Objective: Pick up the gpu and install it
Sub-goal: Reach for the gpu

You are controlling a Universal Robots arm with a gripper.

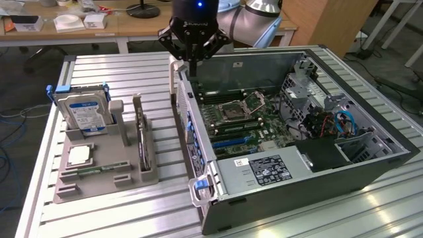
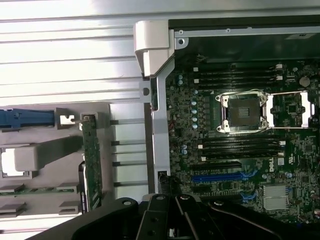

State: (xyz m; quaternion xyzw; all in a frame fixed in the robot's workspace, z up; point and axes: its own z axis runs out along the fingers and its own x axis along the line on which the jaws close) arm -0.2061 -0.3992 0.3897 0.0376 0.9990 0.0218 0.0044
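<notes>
Slats of ribbed, silvery aluminium make up the desk (image 1: 106, 69). On it, toward the exterior view's left, lies a grey moulded plastic holder (image 1: 119, 119) with blocky posts, slots and pockets.

The gpu (image 1: 140, 133), a thin flat rectangular green circuit card, stands on its long edge in a narrow slot along the side of the holder nearest the computer. In the wrist view it appears edge-on as a slim green strip with a dark part against one face.

A silver metal hard drive with a blue-and-white label and a blue plastic handle (image 1: 82, 111) stands upright in the holder's far pocket. A square, metal-capped processor chip (image 1: 79, 154) lies flat in a recess. Beside the chip, a small narrow green memory stick (image 1: 96, 170) stands on its long edge in a groove.

Just beside the holder, on the exterior view's right, a dark sheet-metal computer case (image 1: 370, 163) lies on its side with the cover off. Inside it are a green motherboard (image 1: 244, 124) with a square silver-framed processor socket (image 1: 241, 105) and a long blue expansion slot (image 1: 231, 140). A grey metal power supply box with a printed label (image 1: 261, 168) sits there too, near looping blue cables (image 1: 347, 124).

The black, angular end effector (image 1: 194, 63) hangs above the case's far corner on the exterior view's left, close to the case wall. Its fingers are pressed together with nothing between them, and it is well apart from the gpu.
</notes>
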